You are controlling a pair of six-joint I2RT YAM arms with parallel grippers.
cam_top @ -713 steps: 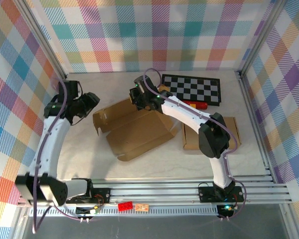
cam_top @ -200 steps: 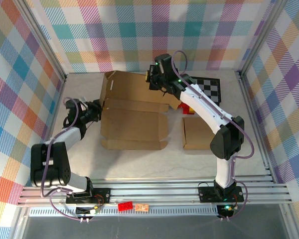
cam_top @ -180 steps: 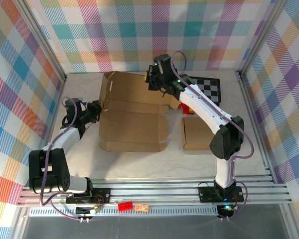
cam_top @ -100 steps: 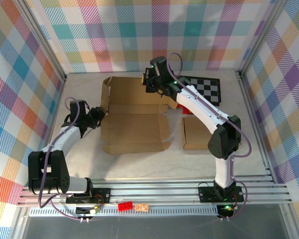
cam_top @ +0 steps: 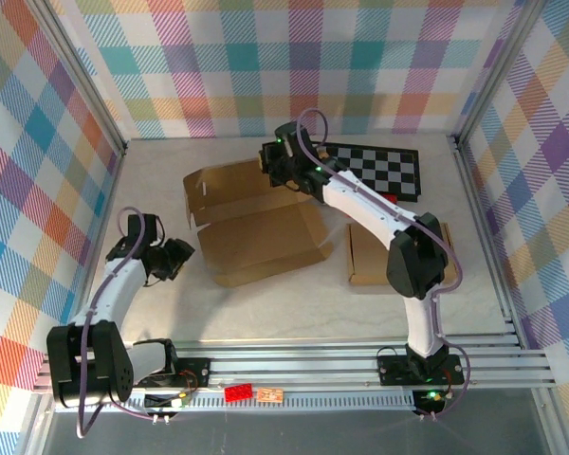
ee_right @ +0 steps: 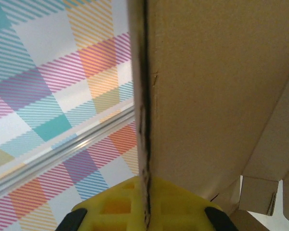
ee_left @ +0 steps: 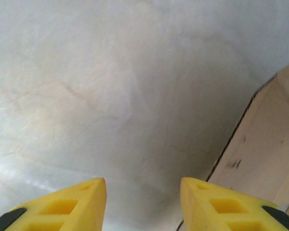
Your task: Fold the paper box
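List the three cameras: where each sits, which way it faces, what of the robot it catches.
Top external: above and behind the bases, looking down on the table; left arm, right arm, paper box, chessboard.
Left wrist: on the left arm, facing down at bare table; left fingers apart at the bottom.
Right wrist: on the right arm, facing the plaid wall; right fingers clamp a box panel's edge.
Shared: the paper box shows in all three.

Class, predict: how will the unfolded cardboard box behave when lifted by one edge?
Probably floppy: the cardboard box is thin creased sheet, bent up where the right tool pinches its edge. Likely light, since one pinch raises a panel.
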